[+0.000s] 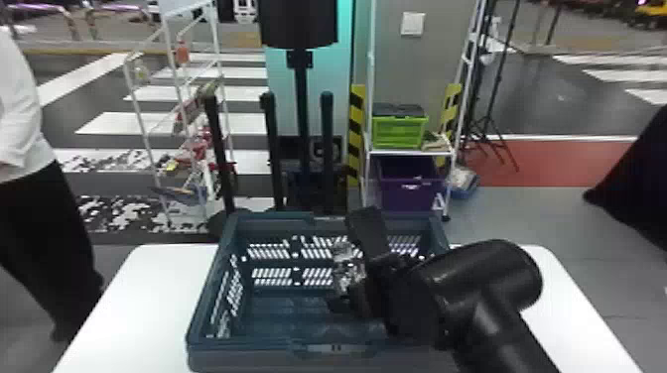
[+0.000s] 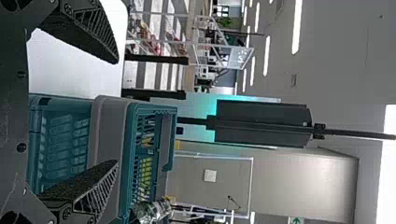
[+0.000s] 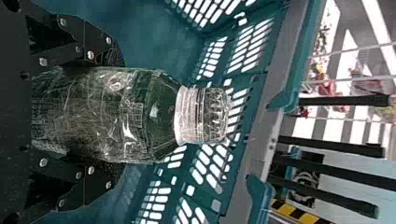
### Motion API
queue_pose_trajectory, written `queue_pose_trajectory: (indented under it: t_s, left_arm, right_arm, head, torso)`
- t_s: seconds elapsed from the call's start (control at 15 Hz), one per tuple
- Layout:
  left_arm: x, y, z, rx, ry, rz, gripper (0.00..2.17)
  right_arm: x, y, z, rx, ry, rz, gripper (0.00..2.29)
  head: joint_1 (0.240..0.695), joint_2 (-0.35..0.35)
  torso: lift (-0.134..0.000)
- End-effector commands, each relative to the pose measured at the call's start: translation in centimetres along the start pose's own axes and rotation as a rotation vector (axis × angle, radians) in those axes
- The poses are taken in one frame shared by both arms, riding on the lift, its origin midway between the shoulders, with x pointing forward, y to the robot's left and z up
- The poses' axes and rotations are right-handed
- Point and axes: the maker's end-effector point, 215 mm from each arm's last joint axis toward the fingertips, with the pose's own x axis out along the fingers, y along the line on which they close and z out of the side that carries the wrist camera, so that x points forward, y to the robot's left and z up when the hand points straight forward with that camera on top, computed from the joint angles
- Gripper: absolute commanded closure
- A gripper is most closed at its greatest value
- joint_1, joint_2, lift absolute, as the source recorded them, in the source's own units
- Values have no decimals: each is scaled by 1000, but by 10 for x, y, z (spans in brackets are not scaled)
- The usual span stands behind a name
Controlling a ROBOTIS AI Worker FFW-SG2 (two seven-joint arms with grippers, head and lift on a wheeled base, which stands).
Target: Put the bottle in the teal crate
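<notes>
Right gripper [image 3: 119,114] pinches the clear plastic bottle [image 3: 156,116] cap-up inside the teal crate [image 1: 238,360], prob for easy release; left gripper [image 2: 116,112] gapes empty lol.

Between the jaws of the right gripper [image 1: 347,258], the bottle [image 3: 93,112] looks of clear plastic, glossy and wrinkled; its cap [image 3: 205,114], ahead of the jaws, is ribbed. Around these jaws, the teal crate [image 3: 154,42] shows smooth, rather matt plastic. The left gripper [image 2: 116,112] has rough, matt inner pads [image 2: 79,182].

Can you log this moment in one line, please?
right gripper: shut on clear bottle; bottle: above teal crate's floor; left gripper: open, empty; release: pending
</notes>
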Motion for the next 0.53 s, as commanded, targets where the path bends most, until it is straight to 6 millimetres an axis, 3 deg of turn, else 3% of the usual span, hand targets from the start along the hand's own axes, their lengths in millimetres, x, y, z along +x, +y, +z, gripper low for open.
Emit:
queue_pose_trajectory:
  t_s: [0.0, 0.47]
  left_arm:
    - [-1, 0, 2, -3, -8, 0, 124]
    - [-2, 1, 2, -3, -9, 1, 124]
  right_arm:
    - [13, -6, -12, 6, 48, -7, 2290]
    - [31, -8, -13, -7, 58, -7, 2287]
  head:
    - [499, 0]
    - [499, 0]
  torso:
    - [0]
    - [0]
